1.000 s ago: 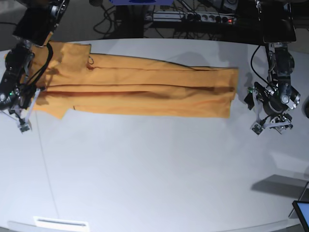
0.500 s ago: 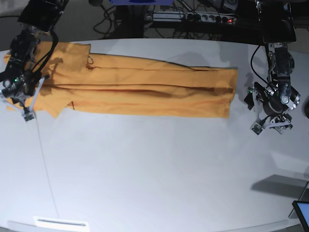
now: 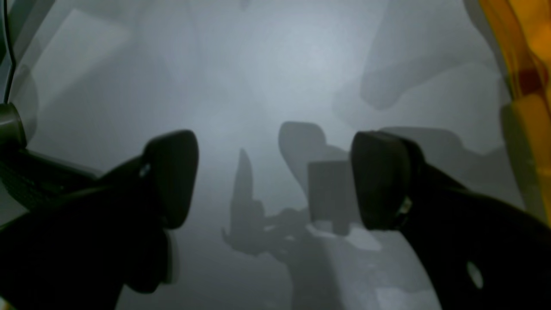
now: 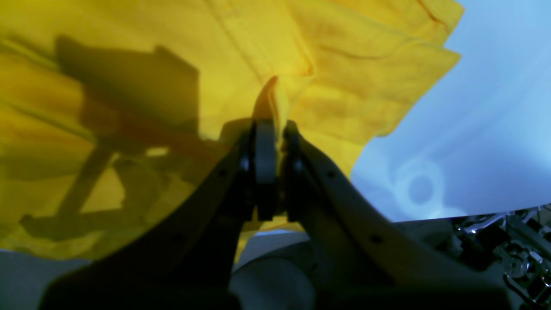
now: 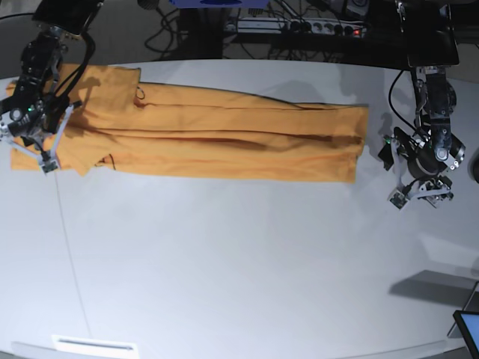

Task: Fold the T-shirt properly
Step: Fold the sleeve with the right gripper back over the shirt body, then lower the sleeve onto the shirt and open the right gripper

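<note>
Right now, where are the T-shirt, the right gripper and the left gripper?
T-shirt (image 5: 224, 142): base view, middle of the folded orange strip.
right gripper (image 4: 275, 129): right wrist view, between the tips, shut on a pinch of T-shirt cloth.
left gripper (image 3: 275, 181): left wrist view, open gap between the tips, above the table.

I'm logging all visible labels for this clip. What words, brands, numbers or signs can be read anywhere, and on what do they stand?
None can be read.
T-shirt: plain, no print visible.
Blue object at the base view's top edge: no legible text.
White strip on the table's near edge: too small to read.
</note>
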`<action>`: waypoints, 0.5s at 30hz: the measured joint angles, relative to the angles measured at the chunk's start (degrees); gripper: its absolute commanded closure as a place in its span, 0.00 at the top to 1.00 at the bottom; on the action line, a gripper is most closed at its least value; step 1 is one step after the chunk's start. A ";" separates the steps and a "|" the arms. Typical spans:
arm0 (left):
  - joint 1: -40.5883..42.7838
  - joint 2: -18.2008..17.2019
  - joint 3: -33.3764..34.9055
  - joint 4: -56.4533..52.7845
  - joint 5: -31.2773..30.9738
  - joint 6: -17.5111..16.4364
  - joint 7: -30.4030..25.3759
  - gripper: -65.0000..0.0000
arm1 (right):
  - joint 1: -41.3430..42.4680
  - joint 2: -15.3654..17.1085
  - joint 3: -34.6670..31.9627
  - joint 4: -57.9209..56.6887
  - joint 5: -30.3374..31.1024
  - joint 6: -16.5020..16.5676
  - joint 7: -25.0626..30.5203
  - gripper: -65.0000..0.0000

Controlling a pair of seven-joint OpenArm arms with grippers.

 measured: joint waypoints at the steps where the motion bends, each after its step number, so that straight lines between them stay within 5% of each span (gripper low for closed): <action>1: 0.00 0.00 0.00 0.00 0.00 0.00 0.00 0.84 | -0.24 -0.02 0.00 0.52 0.00 0.00 -0.04 0.00; 15: 0.00 0.00 0.00 0.00 0.02 0.00 0.00 0.84 | -3.04 0.46 0.00 3.45 0.00 0.00 0.17 0.00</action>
